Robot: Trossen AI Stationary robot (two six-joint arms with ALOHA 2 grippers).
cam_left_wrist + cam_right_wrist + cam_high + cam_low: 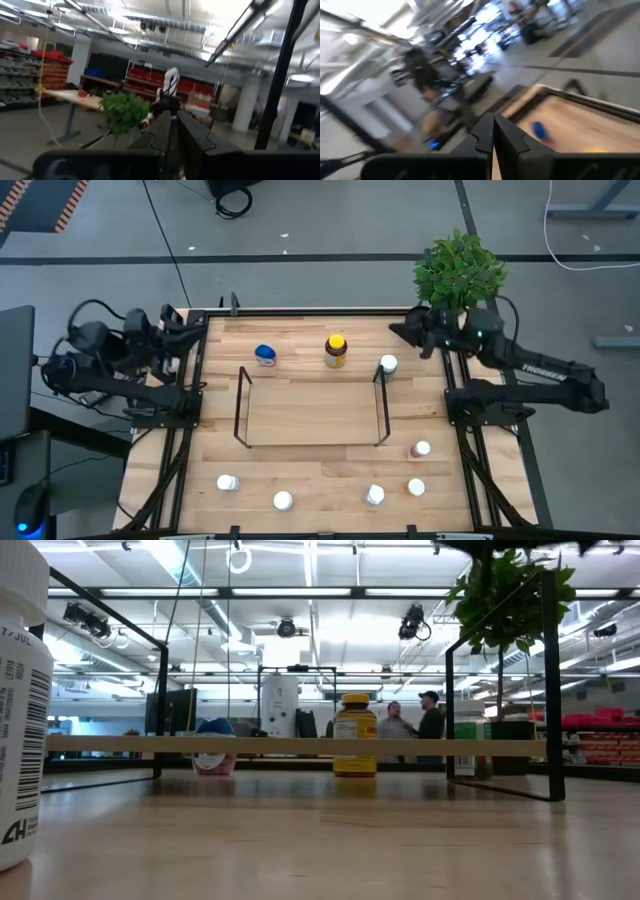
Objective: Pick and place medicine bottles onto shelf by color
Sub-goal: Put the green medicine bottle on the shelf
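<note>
A light wooden table edged by a black frame. At its two o'clock corner stands a leafy green plant. Beyond the table's far edge, two people stand in a bright workshop. A black cable crosses the grey floor toward eleven o'clock.

A warehouse-like workshop: exposed ceiling ducts, red storage racks, concrete floor

You get bright, even ceiling strip-light glare in the low view; both wrist views are motion-blurred.
</note>
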